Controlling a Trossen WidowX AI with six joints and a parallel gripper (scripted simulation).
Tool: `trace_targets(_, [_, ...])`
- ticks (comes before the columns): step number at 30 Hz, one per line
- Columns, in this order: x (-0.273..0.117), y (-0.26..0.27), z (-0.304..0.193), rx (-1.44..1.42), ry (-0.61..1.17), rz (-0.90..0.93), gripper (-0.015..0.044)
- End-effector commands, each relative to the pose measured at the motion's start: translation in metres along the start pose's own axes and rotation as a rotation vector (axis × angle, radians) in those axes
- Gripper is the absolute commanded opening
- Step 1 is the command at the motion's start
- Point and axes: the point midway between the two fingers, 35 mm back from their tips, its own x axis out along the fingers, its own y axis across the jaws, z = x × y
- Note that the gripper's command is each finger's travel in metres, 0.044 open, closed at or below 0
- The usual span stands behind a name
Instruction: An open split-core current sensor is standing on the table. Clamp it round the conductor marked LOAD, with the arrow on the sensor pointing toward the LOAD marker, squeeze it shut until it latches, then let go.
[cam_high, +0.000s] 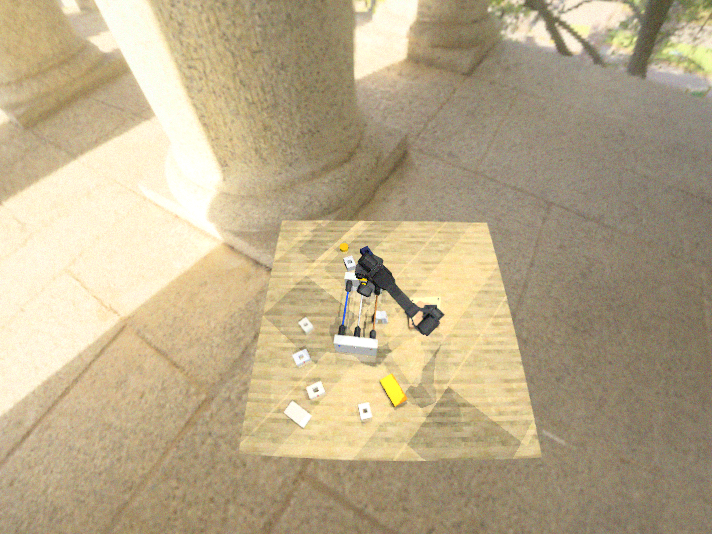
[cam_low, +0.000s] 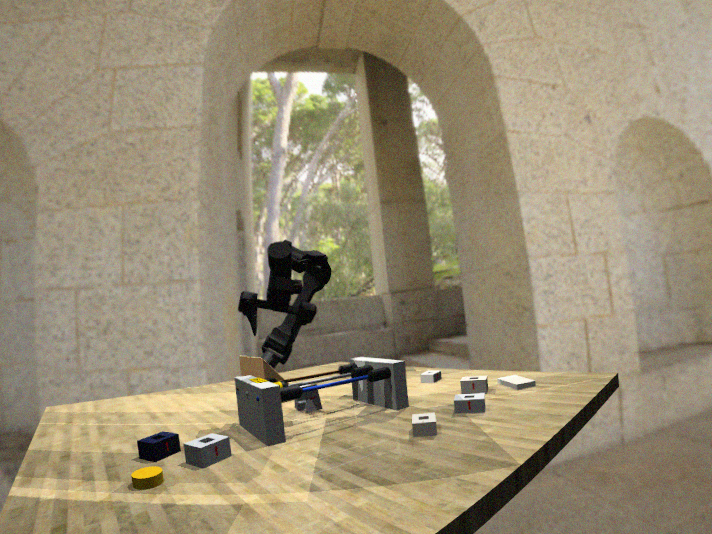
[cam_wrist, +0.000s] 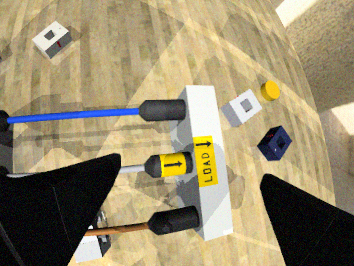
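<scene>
The open sensor (cam_high: 378, 317) (cam_low: 311, 400) stands on the table beside the copper conductor. In the wrist view it is partly hidden by the left finger. The LOAD conductor (cam_high: 360, 313) (cam_wrist: 132, 169) is the pale middle one, between the blue and copper ones. The yellow LOAD marker (cam_low: 258, 380) (cam_wrist: 206, 161) lies on top of the end block, its arrow pointing away from the conductors. The yellow band (cam_wrist: 173, 164) on the dark boot has the same arrow direction. My gripper (cam_wrist: 192, 172) is wide open and empty, high above the LOAD end. The sensor's own arrow cannot be made out.
End blocks (cam_high: 356, 344) (cam_low: 379, 382) (cam_wrist: 220, 210) carry the conductors. A white block (cam_low: 207, 450) (cam_wrist: 242, 107), dark blue block (cam_low: 158, 446) (cam_wrist: 275, 143) and yellow disc (cam_low: 147, 477) (cam_wrist: 270, 90) lie beyond the LOAD end. A yellow-orange block (cam_high: 393, 390), white plate (cam_high: 297, 413) and several white blocks are elsewhere.
</scene>
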Motion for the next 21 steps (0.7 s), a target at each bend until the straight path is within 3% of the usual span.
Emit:
trace_targets(1, [0.0142, -0.041, -0.0211, 0.178, 0.118, 0.148, 0.044])
trace_targets(21, [0.0158, -0.046, -0.0243, 0.2, 0.132, 0.171, 0.044])
